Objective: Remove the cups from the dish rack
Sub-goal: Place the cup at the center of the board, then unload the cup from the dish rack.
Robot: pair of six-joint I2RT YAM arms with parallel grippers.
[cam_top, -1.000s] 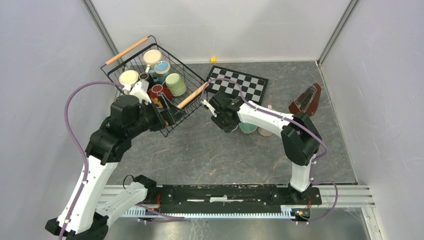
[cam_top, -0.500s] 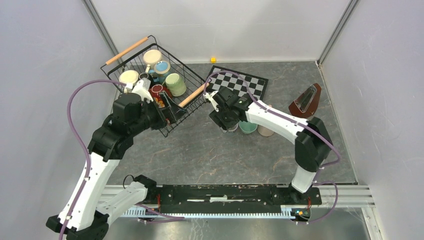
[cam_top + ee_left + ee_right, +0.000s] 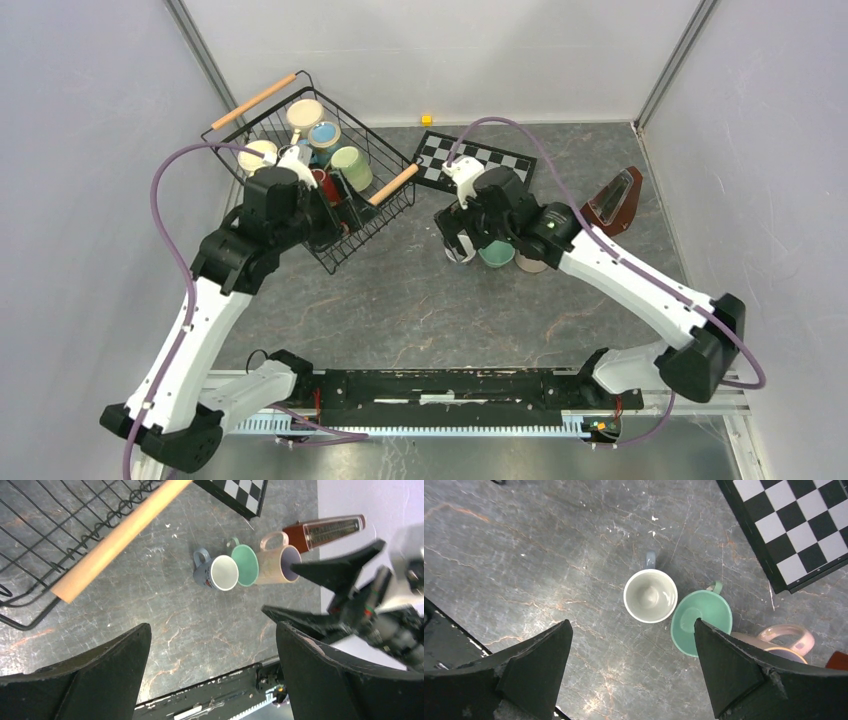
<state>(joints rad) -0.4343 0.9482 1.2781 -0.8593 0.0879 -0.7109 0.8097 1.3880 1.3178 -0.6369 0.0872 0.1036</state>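
Grey mug (image 3: pixel 650 596), white inside, stands upright on the table (image 3: pixel 524 555), seen between the right claw's (image 3: pixel 632 623) fingers. It sits just toward 1 o'clock of their midpoint; the fingers are spread wide and touch nothing. Teal mug (image 3: pixel 700 621) sits just beside it at 4 o'clock, with pink mug (image 3: pixel 785 641) next along, so three are out. Rack (image 3: pixel 256 101) stands at the table's 10 o'clock, well apart. Five mugs (image 3: pixel 350 168) show inside it; the arm may hide more. Left claw (image 3: pixel 212 626) hangs apart and empty by the rack's rim. One board (image 3: pixel 794 525), one metronome (image 3: pixel 615 200).
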